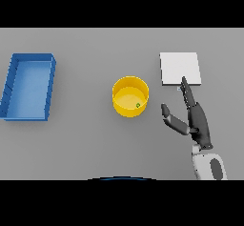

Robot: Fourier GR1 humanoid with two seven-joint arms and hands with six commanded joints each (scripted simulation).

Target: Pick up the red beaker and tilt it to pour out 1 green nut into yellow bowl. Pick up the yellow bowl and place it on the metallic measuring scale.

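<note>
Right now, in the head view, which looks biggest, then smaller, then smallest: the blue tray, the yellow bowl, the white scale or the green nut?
1. Blue tray, clearly the largest.
2. White scale and yellow bowl look about alike, so I won't rank them.
3. Green nut, a tiny speck inside the bowl.

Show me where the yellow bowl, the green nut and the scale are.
yellow bowl (125,85): head view, on its far rim.
green nut (138,106): head view, on the nut itself.
scale (178,67): head view, middle of its plate.
</note>
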